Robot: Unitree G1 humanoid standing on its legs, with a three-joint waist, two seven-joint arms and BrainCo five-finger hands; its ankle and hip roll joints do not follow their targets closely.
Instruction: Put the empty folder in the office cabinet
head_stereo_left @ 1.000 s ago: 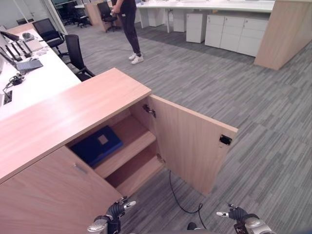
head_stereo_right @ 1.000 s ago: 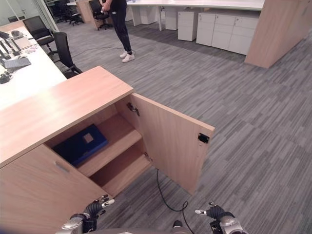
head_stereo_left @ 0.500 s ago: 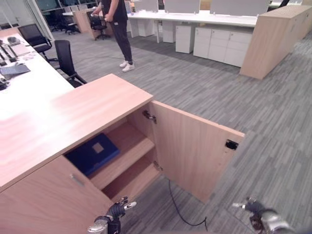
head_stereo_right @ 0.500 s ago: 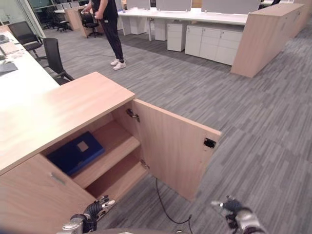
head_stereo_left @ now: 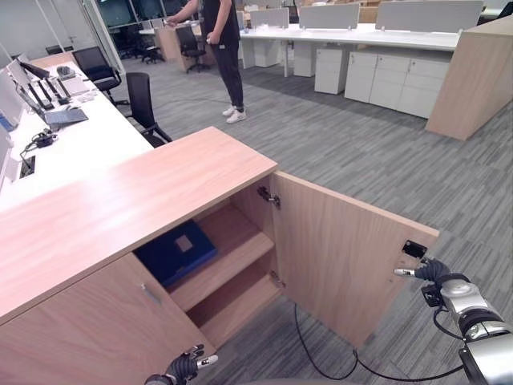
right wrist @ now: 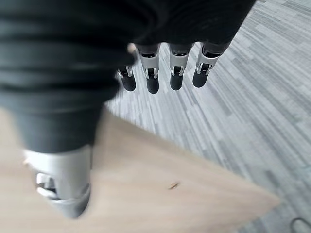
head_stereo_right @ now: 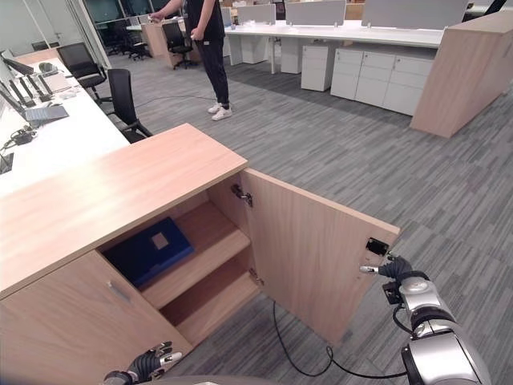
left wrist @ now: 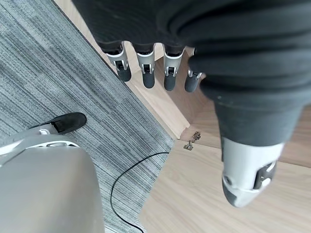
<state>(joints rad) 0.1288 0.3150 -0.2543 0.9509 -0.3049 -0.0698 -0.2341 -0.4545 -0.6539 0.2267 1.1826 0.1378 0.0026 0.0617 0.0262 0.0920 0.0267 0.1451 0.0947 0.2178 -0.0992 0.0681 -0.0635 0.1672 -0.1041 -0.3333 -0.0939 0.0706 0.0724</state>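
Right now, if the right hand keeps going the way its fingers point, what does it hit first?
Most likely the open cabinet door. The right hand sits just off the door's free edge, fingers straight and aimed toward it, near the black latch. Depth is unclear, so it could instead pass just outside the edge.

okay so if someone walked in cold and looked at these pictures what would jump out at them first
The wooden cabinet with its right door swung wide open, and the blue folder lying flat on its upper shelf. Next, the robot's right hand at the door's outer edge, fingers relaxed, holding nothing. A person stands far back.
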